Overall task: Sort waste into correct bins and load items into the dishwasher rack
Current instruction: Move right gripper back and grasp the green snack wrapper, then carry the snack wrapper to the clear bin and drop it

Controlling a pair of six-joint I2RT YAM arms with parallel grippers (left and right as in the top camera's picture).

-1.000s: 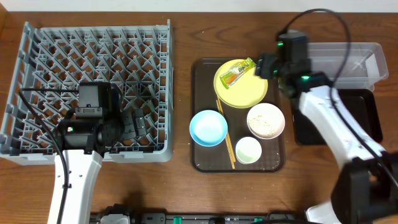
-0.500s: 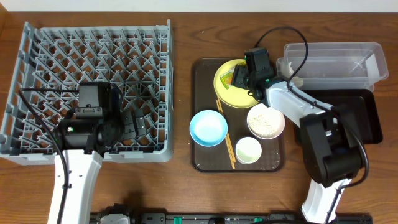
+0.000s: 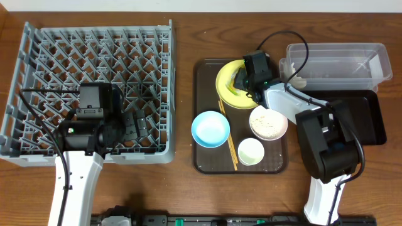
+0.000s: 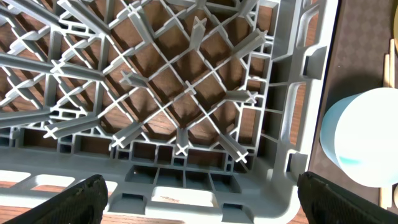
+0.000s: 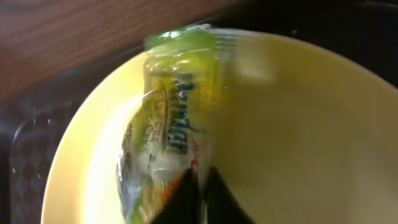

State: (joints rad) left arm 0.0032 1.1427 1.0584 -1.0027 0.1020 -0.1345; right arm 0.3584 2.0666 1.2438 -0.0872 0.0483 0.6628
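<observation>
The yellow-green snack wrapper (image 5: 165, 124) lies on the round yellow plate (image 5: 298, 124). My right gripper (image 5: 200, 177) is shut, with the wrapper's edge pinched between its fingertips. Seen from overhead, the right gripper (image 3: 243, 80) covers the wrapper on the plate (image 3: 226, 95). My left gripper (image 4: 199, 202) stands wide open above the near right corner of the grey dishwasher rack (image 4: 186, 93), holding nothing. From overhead the left gripper (image 3: 134, 125) sits over the rack (image 3: 94, 56). The white bowl (image 3: 268, 122) holds rice-like grains.
On the brown serving tray (image 3: 204, 160) are a light blue bowl (image 3: 210, 129), a small white cup (image 3: 251, 151) and two chopsticks (image 3: 229, 141). At the right stand the clear box (image 3: 339, 63) and the black tray (image 3: 370, 119). The blue bowl (image 4: 364, 146) also shows beside the rack.
My right arm moved left from near the clear box to the yellow plate, came down over the wrapper, and its jaws closed on it. The left arm stayed still.
</observation>
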